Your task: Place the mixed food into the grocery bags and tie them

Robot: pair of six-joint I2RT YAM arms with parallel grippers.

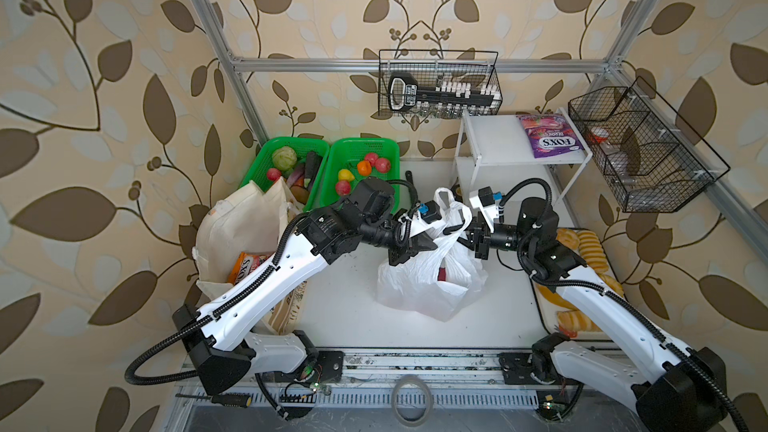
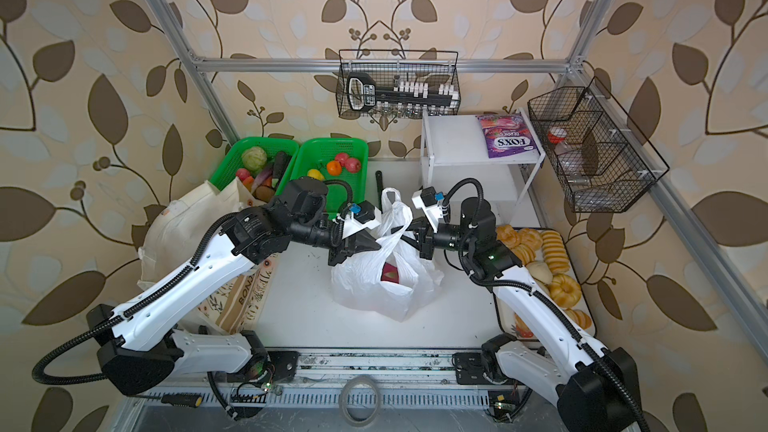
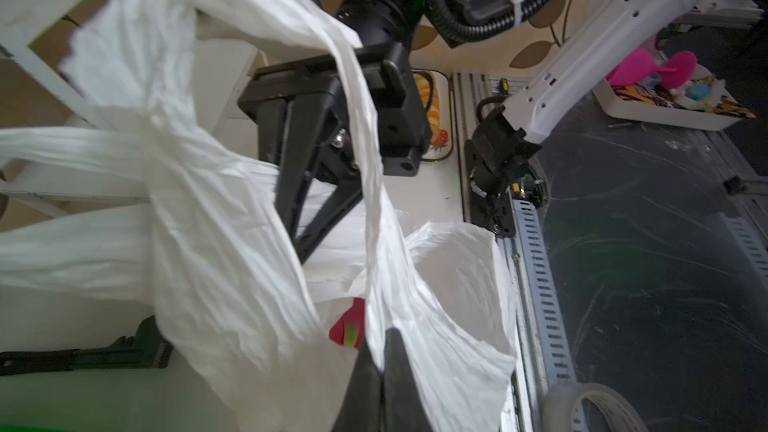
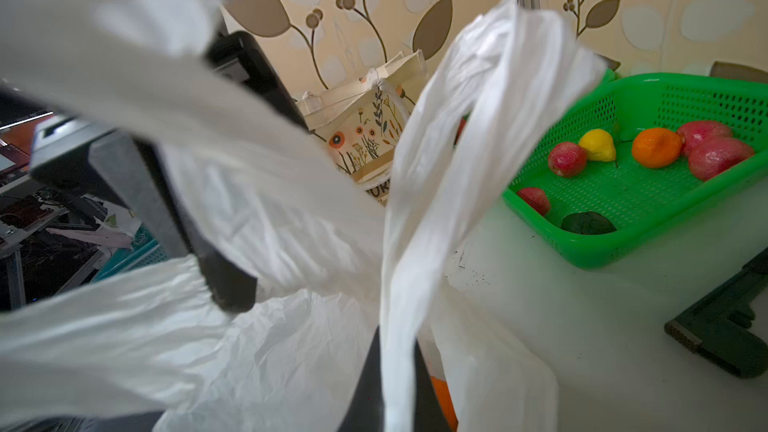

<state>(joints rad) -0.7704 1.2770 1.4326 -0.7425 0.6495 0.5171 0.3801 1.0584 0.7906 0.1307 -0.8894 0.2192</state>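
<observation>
Handles of white bag point(image 1: 419, 288) sit clamped in left pincer point(image 1: 430, 245) and right pincer point(image 1: 457, 228), contents point(image 1: 444, 274) mostly hidden.

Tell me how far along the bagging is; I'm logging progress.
Done: a dragon fruit sits in the white plastic bag, an orange pouch in the cloth tote. In hand: left gripper and right gripper each pinch a bag handle, the handles crossed, no knot visible yet. Left: the fruits in the green basket, the purple packet on the white shelf, tying both bags.
</observation>
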